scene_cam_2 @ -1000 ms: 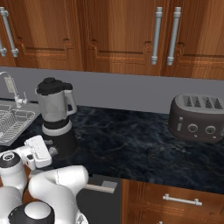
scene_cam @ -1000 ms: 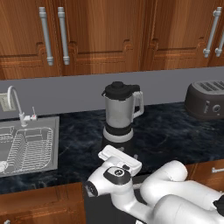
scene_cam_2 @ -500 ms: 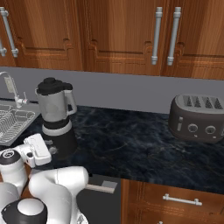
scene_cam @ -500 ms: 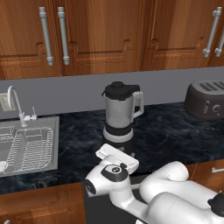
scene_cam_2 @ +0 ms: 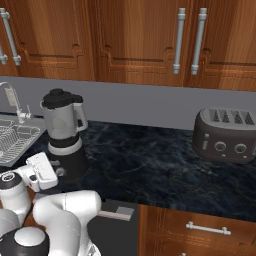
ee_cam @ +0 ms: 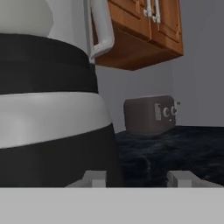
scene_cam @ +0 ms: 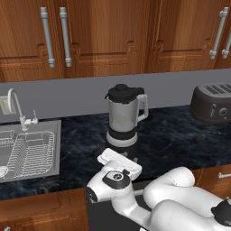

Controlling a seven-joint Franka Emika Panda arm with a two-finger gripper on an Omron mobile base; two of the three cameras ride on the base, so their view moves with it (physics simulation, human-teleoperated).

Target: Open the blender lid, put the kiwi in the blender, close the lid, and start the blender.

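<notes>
The blender point(scene_cam: 122, 122) stands on the dark counter, a clear grey jar on a black base with a silver band. Its black blender lid point(scene_cam: 122, 91) sits on the jar's mouth. In the right base view the blender point(scene_cam_2: 62, 132) is at the left, with the blender lid point(scene_cam_2: 56, 97) on top. My gripper point(scene_cam: 131, 159) hangs low at the front of the base, close against it. In the hand view the base point(ee_cam: 48, 144) looms at the left and my gripper point(ee_cam: 136, 178) is open, its tips apart with nothing between them. The kiwi is hidden.
A dark toaster point(scene_cam: 214, 101) stands at the counter's right end, also seen as the toaster point(scene_cam_2: 227, 134) and, beyond the base, the toaster point(ee_cam: 148, 114). A steel sink point(scene_cam: 57, 135) with a wire rack and a faucet point(scene_cam: 16, 103) lies to the left. Wooden cabinets hang above.
My hand has edged slightly left in front of the blender base. The blender, its lid and the toaster have not moved.
</notes>
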